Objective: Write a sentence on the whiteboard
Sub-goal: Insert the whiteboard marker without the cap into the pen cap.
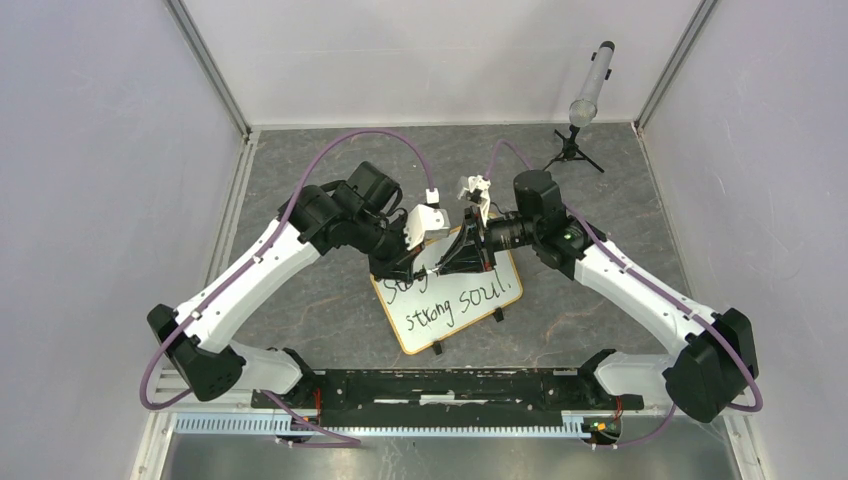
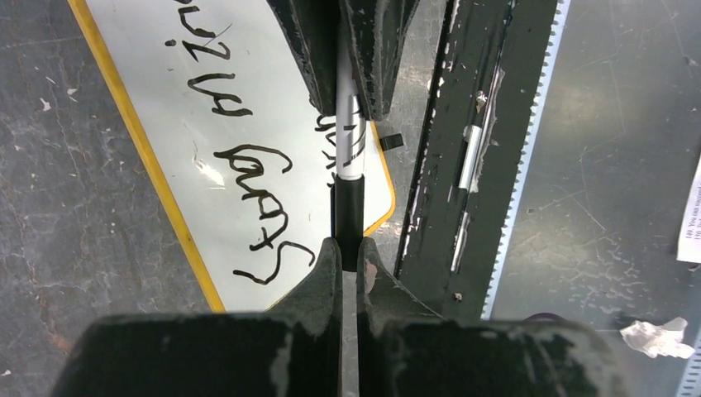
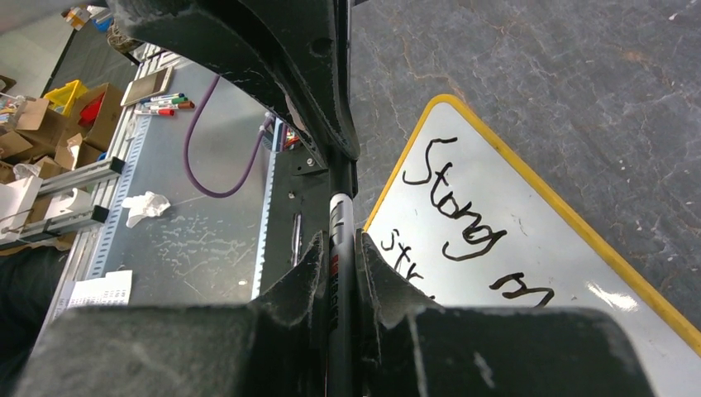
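Note:
The whiteboard lies flat on the grey table with black handwriting on it; it also shows in the left wrist view and the right wrist view. Both grippers meet over its far left part. My left gripper is shut on the black cap end of a marker. My right gripper is shut on the marker's white barrel. The marker spans the short gap between the two grippers, well above the board.
A grey cylinder on a small black tripod stands at the back right. A black rail runs along the near edge, with another pen lying on it. Crumpled paper lies beyond the rail. White walls enclose the table.

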Robot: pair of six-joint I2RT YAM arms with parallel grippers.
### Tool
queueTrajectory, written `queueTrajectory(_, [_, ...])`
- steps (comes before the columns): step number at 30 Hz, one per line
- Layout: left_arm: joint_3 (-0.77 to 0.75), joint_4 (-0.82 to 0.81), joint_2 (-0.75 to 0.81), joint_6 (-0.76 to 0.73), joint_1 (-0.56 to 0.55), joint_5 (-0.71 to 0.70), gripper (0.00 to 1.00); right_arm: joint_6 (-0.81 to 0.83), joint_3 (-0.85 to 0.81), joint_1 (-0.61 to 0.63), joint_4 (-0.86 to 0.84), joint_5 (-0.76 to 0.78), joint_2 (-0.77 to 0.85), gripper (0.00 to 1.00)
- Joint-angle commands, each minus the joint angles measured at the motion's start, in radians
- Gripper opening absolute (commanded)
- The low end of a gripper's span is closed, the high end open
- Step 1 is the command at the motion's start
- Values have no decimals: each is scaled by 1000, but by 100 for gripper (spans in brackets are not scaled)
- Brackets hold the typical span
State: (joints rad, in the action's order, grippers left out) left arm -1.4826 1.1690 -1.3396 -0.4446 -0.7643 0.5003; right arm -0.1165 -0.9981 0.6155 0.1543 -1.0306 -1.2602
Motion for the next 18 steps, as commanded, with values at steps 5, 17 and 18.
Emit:
queueTrajectory(5, [-111,-257,-34,123,-15,186,2,-28,30,68,-118,-3,-30,0])
queueTrajectory(17, [-176,-382,-80,185,-15,211,2,-42,10,104,-110,-12,-49,0])
queueTrajectory(18, [-176,-363,-74,168,-15,201,2,-21,0,96,-91,-6,-46,0])
